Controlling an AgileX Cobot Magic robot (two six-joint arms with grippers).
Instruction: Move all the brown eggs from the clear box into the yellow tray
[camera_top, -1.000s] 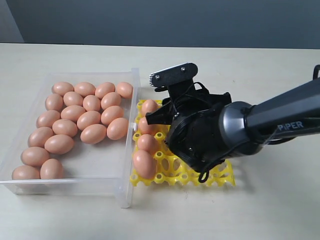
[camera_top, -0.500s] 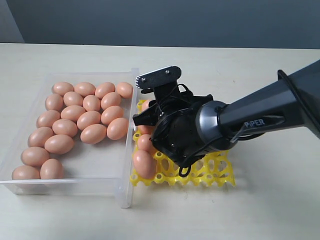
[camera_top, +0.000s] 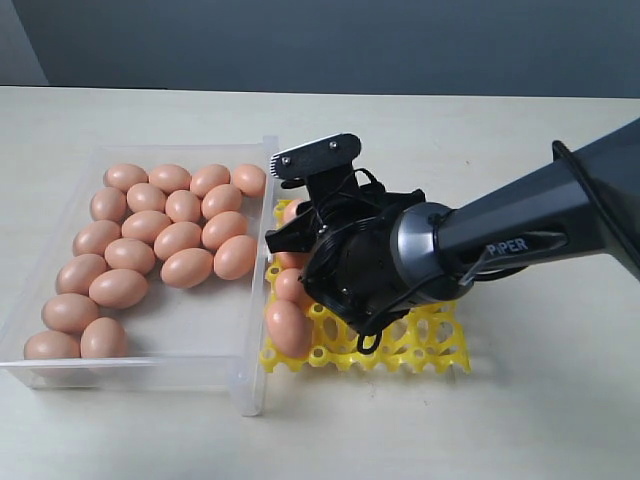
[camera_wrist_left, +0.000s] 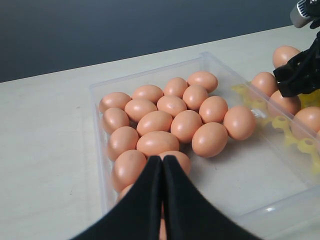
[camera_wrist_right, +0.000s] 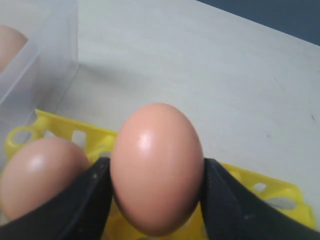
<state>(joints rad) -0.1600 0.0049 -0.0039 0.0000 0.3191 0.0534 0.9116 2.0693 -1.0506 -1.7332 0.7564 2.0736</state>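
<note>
Egg (camera_wrist_right: 157, 165) sat gripped between the pads of the right pincer (camera_wrist_right: 156, 200), above the tray (camera_wrist_right: 280, 192). Best was to lower it straight into a free cup and release only when seated. Just beside it another egg (camera_wrist_right: 42, 175) filled a cup and could be bumped. The left pincer (camera_wrist_left: 161, 162), closed and empty, hung over the box (camera_wrist_left: 235, 175).

The brown eggs (camera_wrist_left: 185, 125) look smooth and matt, with a faint soft sheen. The clear box (camera_top: 250, 340) is glossy transparent plastic, and the yellow tray (camera_top: 430, 345) is shiny moulded plastic. The tabletop (camera_top: 520, 420) is pale and matt. The right pincer (camera_wrist_right: 157, 172) has matt black pads (camera_wrist_right: 85, 205) — its arm (camera_top: 540, 220) has a satin dark-grey shell.
</note>
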